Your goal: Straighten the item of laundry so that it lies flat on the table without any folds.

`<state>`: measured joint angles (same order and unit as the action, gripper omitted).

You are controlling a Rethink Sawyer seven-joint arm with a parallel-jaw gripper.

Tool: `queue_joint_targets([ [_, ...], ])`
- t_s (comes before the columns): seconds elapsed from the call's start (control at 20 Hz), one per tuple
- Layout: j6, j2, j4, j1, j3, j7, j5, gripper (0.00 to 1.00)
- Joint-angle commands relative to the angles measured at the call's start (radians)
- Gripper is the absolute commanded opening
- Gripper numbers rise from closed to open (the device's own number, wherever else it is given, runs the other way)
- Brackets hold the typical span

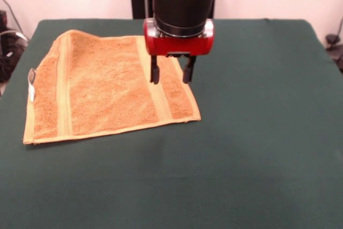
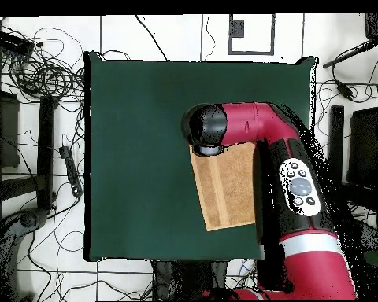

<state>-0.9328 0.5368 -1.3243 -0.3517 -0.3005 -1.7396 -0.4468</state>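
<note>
orange-yellow terry: the item of laundry (image 1: 110, 89) lies on the left half of the table (image 1: 257, 132) in the front view, spread nearly square. at its left edge a small white tag (image 1: 31, 85) shows, and that edge looks slightly lifted or doubled; whether a fold sits beneath cannot be told. the far left corner rides a little high. woven border bands run down both sides and lie flat.

coming down, the gripper (image 1: 171, 72) hangs over the towel's right border band, fingers parted with a clear gap and nothing between them. the tips are well above the cloth, not touching it.

judgement: the flattening is largely done, and the step in hand is a final check or a correcting touch on the right side. the next move likely calls for lowering to the towel's near edge, by its right corner.

right of the towel the green top carries nothing. in the overhead view the arm (image 2: 290, 177) covers part of the towel, so that portion is unverified. cables (image 2: 42, 71) lie on the floor off the table, well apart from the work.
</note>
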Motion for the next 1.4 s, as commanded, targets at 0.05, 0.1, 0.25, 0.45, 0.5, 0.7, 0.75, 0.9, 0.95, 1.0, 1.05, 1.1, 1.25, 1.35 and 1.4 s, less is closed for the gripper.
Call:
queue_joint_targets([
  [0.05, 0.068, -0.073, -0.053, 0.026, 0.012, -0.143, 0.028, 1.00],
  [0.1, 0.072, -0.069, -0.060, 0.023, 0.012, -0.140, 0.028, 1.00],
  [0.25, 0.078, -0.057, -0.076, 0.016, 0.013, -0.136, 0.030, 1.00],
  [0.45, 0.063, -0.025, -0.101, 0.006, 0.017, -0.112, 0.033, 1.00],
  [0.5, 0.064, -0.022, -0.105, 0.004, 0.019, -0.113, 0.035, 1.00],
  [0.7, 0.077, -0.035, -0.105, 0.000, 0.023, -0.102, 0.029, 1.00],
  [0.75, 0.089, -0.042, -0.113, 0.000, 0.025, -0.101, 0.024, 1.00],
  [0.9, 0.190, -0.142, -0.103, 0.012, 0.041, -0.151, -0.006, 1.00],
  [0.95, 0.214, -0.185, -0.084, 0.021, 0.049, -0.173, -0.011, 1.00],
  [1.0, 0.238, -0.228, -0.065, 0.031, 0.058, -0.195, -0.015, 1.00],
  [1.05, 0.280, -0.264, -0.050, 0.039, 0.064, -0.208, -0.021, 1.00],
  [1.1, 0.298, -0.300, -0.027, 0.046, 0.068, -0.207, -0.023, 1.00],
  [1.25, 0.367, -0.380, 0.034, 0.074, 0.092, -0.232, -0.023, 1.00],
  [1.35, 0.395, -0.415, 0.067, 0.091, 0.109, -0.231, -0.020, 1.00],
  [1.4, 0.393, -0.425, 0.079, 0.099, 0.118, -0.225, -0.011, 1.00],
])
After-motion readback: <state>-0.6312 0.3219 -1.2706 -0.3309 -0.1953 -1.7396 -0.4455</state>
